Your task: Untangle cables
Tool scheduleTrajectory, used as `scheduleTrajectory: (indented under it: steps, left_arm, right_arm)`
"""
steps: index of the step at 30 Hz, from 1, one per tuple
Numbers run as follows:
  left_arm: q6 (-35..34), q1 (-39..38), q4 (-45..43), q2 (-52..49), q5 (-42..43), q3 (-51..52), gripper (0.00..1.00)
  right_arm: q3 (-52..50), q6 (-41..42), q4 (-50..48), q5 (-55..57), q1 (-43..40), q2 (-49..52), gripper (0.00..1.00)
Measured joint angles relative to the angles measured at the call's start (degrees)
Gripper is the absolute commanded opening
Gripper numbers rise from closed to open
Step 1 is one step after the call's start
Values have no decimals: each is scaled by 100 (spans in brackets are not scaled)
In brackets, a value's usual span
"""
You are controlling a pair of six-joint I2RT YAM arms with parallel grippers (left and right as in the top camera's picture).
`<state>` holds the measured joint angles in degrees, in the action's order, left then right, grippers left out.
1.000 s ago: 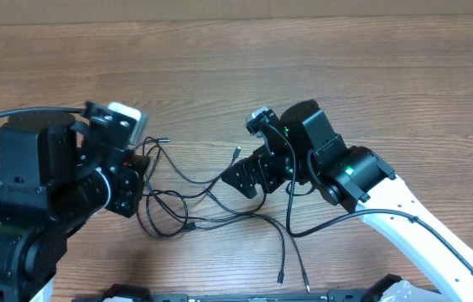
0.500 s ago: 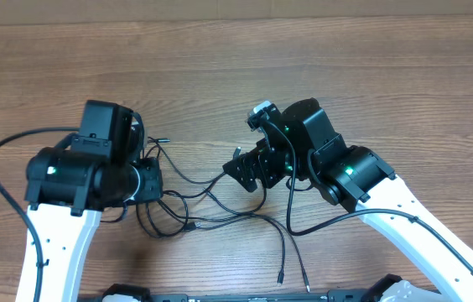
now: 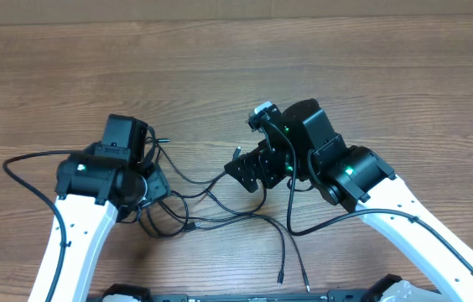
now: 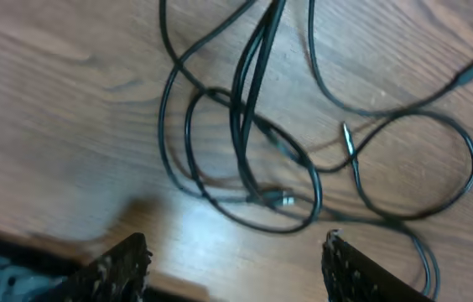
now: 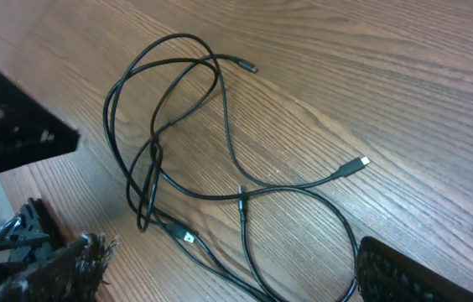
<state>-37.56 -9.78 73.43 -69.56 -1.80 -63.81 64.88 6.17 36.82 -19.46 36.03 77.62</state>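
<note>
- Left gripper (image 4: pixel 235 245): jaws apart, nothing clamped; the tangle of thin black flexible cables (image 4: pixel 283 151) lies on the table just ahead of its fingers.
- Right gripper (image 5: pixel 235 250): jaws wide apart, empty; cable loops lie below and ahead of it.
- The cables lie in overlapping loops on the brown wood-grain table (image 3: pixel 387 75), between both arms, small plug ends (image 5: pixel 356 164) lying free.
</note>
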Motion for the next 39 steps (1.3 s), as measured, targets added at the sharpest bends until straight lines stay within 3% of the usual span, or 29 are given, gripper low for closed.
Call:
scheduleTrajectory:
  steps: [6, 11, 13, 15, 18, 28, 29, 30, 39]
  left_arm:
    - [44, 0, -769, 0, -114, 533, 72]
    - [66, 0, -1274, 0, -192, 883, 70]
    - [94, 0, -1491, 0, -195, 990, 61]
    - [157, 0, -1700, 0, -216, 1078, 59]
    - [173, 0, -1934, 0, -273, 1187, 39]
    - [214, 0, -2162, -247, -457, 1285, 31]
    - [214, 0, -2208, -348, -472, 1287, 23]
    - [208, 0, -2251, -452, -481, 1287, 4]
    - [468, 0, -2651, -1154, -389, 1298, 4]
  right_arm:
    - [0, 0, 26, -28, 0, 0, 93]
    - [0, -2, 96, -98, 0, 0, 93]
    - [0, 0, 140, -111, 0, 0, 93]
    - [0, -2, 179, -116, 0, 0, 93]
    - [0, 0, 192, -125, 4, 0, 93]
    - [0, 0, 201, -133, 155, 0, 92]
    - [0, 0, 201, -133, 157, 0, 92]
    - [0, -2, 201, -140, 157, 0, 90]
    - [0, 0, 358, -221, 162, 0, 90]
